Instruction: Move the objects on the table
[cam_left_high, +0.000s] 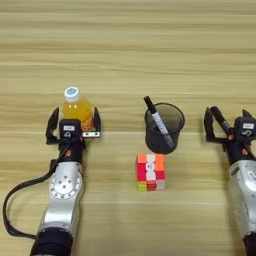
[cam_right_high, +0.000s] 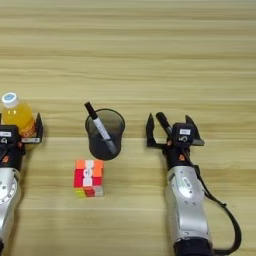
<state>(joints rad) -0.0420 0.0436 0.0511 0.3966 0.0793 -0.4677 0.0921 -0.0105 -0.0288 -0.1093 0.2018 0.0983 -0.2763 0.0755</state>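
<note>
A small orange-juice bottle (cam_left_high: 78, 106) with a white cap stands upright on the table (cam_left_high: 125, 55) at the left. My left gripper (cam_left_high: 74, 124) is open, its two black fingers spread on either side of the bottle's base. In the middle stands a black mesh pen cup (cam_left_high: 165, 128) with one black marker pen (cam_left_high: 158, 123) leaning in it. Just in front of the cup lies a multicoloured puzzle cube (cam_left_high: 151, 171). My right gripper (cam_right_high: 171, 129) hovers above the table to the right of the cup, open and holding nothing.
A black cable (cam_left_high: 15, 200) loops beside my left forearm, and another (cam_right_high: 227, 220) runs along my right forearm. Bare wood stretches across the far half of the table.
</note>
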